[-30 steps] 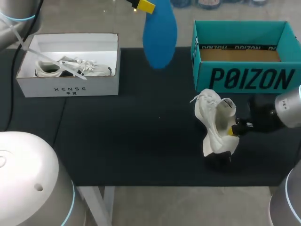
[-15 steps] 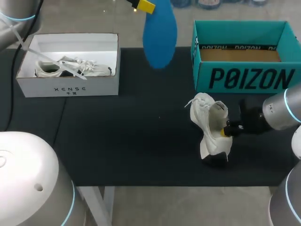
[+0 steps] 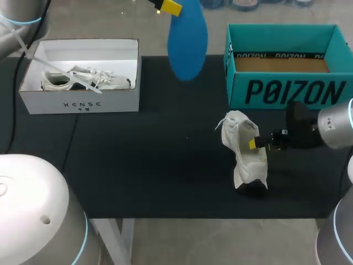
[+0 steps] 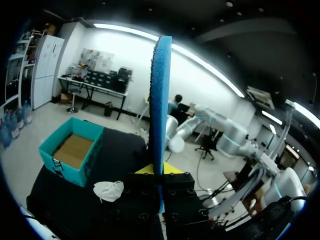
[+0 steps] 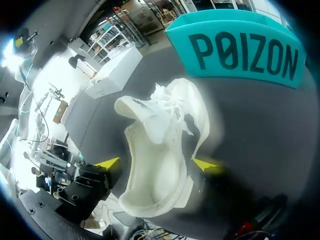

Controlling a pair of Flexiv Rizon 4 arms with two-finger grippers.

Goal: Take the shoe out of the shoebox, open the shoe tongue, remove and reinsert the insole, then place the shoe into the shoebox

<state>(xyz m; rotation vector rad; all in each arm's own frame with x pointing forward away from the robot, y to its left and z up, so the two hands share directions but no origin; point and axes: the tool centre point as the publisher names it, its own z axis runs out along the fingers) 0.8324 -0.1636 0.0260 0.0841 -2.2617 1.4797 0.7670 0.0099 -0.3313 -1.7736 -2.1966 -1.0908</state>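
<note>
- Your left pincer [image 3: 170, 6] is cut off at the head view's upper edge; only one yellow tip shows there.
- The lower end of the white shoe [image 3: 245, 152], where it meets the table [image 3: 138, 165], lies in shadow and is hard to make out.
- Left pincer: pressed together on the blue insole [image 3: 187, 41], held upright high above the table.
- Right pincer [image 5: 157, 164]: spread wide, one fingertip on each side of the shoe, no longer pinching it.
- The shoe lies on its sole, near the teal shoebox [image 3: 287, 94] and outside it.
</note>
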